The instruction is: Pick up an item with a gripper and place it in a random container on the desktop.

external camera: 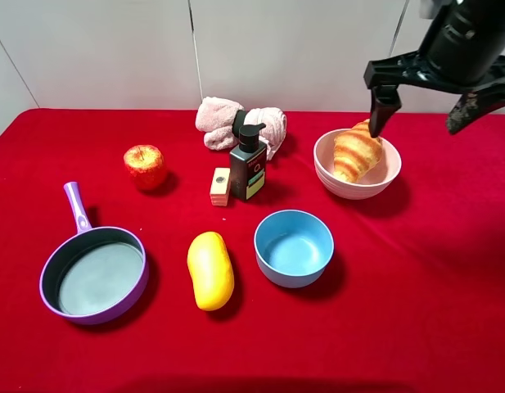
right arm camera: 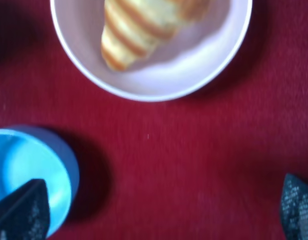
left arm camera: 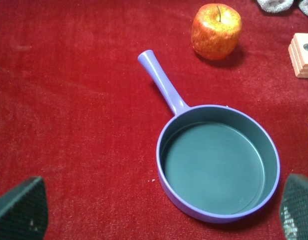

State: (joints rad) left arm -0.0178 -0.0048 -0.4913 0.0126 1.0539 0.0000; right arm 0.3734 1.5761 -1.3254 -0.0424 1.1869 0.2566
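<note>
Two bowls sit on the bright red velvety tablecloth (external camera: 448, 270) in the high exterior view. The pale pink round bowl with a doubled rim (external camera: 384, 182) stands at about two o'clock from the table's middle, and the golden-brown ridged croissant (external camera: 355, 152) lies inside it, tilted against the wall with one tip over the far rim. Above and beyond the bowl hangs the right black two-fingered gripper (external camera: 432, 105), its fingers spread wide and holding nothing; one fingertip hangs near the croissant's upper tip, though I cannot tell whether they touch. The light blue round bowl (external camera: 294, 247) sits at five o'clock, the smooth yellow mango (external camera: 210, 270) at six, the purple frying pan (external camera: 94, 272) at eight, and the red-yellow apple (external camera: 145, 166) at ten. Near twelve stand a dark pump bottle (external camera: 249, 165), a small wooden block (external camera: 221, 186) and a rolled pink towel (external camera: 227, 120).

From the left wrist, the purple pan sits right of centre in the frame with the apple beyond its handle. The left gripper's (left arm camera: 158, 210) two dark fingertips sit far apart at the frame's corners, empty.

From the right wrist, the croissant rests in the pink bowl, with the blue bowl's rim nearby on bare cloth. Both fingertips show at the corners, wide apart.

I judge the placing done. The croissant looks light, and its ridges should resist slipping; whether it is soft or a stiff model I cannot tell. Any regrasp would best pinch across the thick middle.
</note>
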